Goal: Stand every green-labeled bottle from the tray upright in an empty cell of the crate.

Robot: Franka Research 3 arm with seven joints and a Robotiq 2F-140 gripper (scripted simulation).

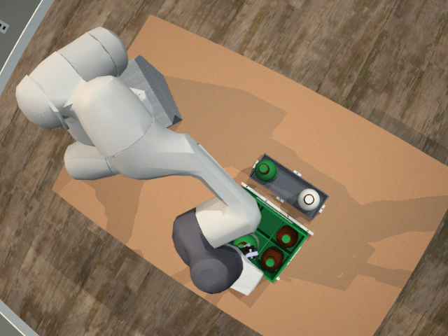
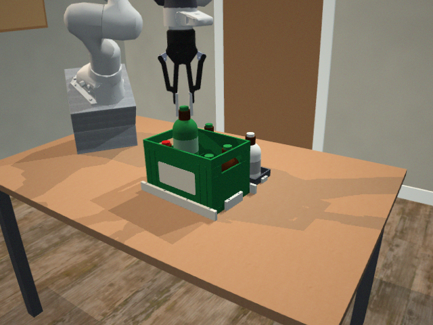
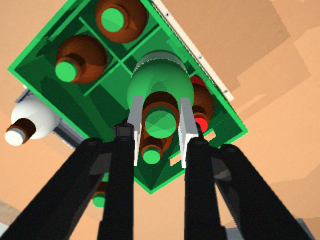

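My gripper [image 2: 184, 113] [image 3: 160, 110] is shut on the dark neck of a green bottle [image 1: 243, 239] [image 2: 185, 133] [image 3: 160, 82] with a pale label band. The bottle is upright over the middle cell of the row by the crate's labeled side. Most of it stands above the rim; its base is hidden. The green crate [image 2: 229, 189] [image 3: 151, 188] holds two brown bottles [image 1: 286, 236] [image 1: 271, 257] at one end, and a red-capped bottle [image 2: 166, 143] [image 3: 202, 102] and a green-capped one [image 3: 151, 153] at the other. Another green bottle [image 1: 265, 170] stands on the tray [image 1: 285, 182].
A white bottle [image 1: 308, 199] [image 2: 255, 154] [image 3: 37, 117] stands upright at the tray's other end. White strips [image 1: 276, 208] [image 2: 178, 199] lie along the crate's foot. The middle crate cell nearer the tray looks empty. The arm covers part of the crate in the overhead view.
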